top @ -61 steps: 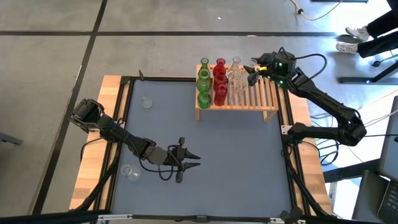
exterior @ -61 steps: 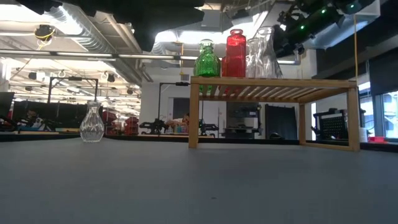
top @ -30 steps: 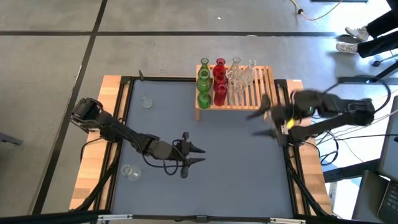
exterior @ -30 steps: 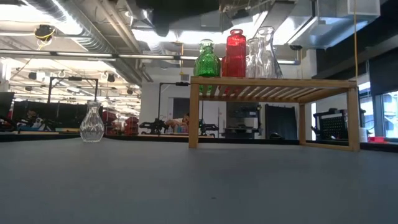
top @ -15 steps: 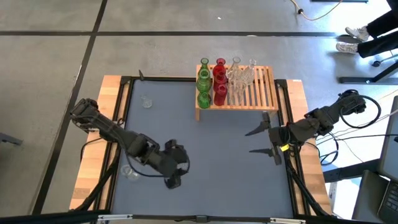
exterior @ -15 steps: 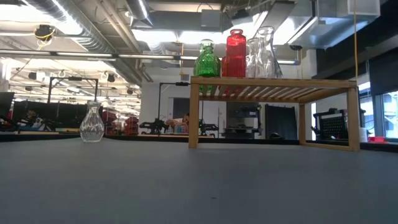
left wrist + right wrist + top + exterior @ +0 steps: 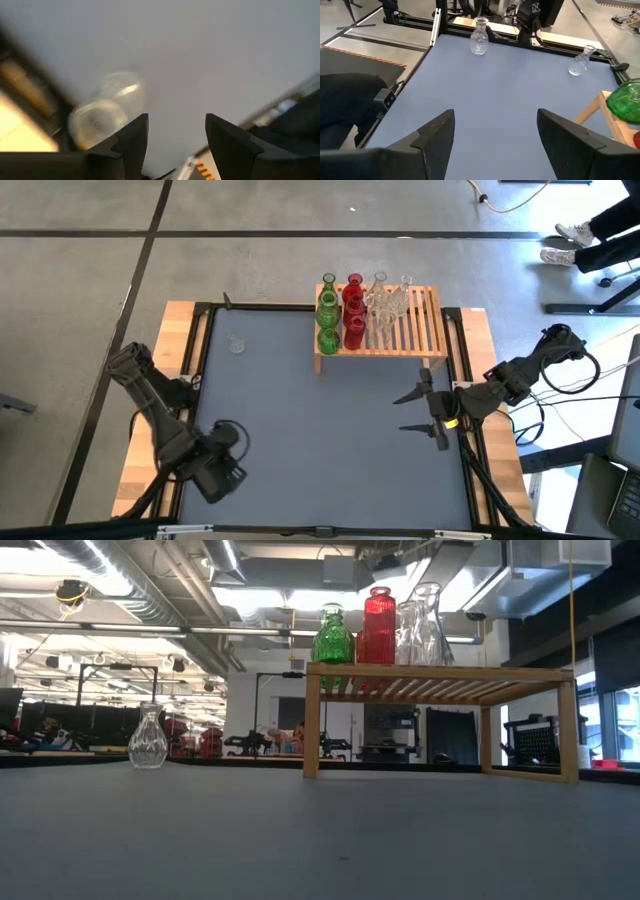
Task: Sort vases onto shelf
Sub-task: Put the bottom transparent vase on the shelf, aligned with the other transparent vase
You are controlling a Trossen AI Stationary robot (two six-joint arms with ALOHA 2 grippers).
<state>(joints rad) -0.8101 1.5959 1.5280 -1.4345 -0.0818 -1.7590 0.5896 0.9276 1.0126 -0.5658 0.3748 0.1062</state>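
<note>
Left pincer point(image 7: 175, 132) parted, empty; clear vase point(image 7: 105, 112) just beside | right pincer point(image 7: 492, 127) wide, empty

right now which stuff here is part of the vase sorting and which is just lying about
Part of the job:
- wooden slatted shelf
- green, red and clear vases on it
- clear vase at the table's far left
- clear vase by the left pincer

Just there:
- cable on the floor
- a person's shoes

Person's shoes point(image 7: 568, 236) on grey floor point(image 7: 80, 270)
</note>
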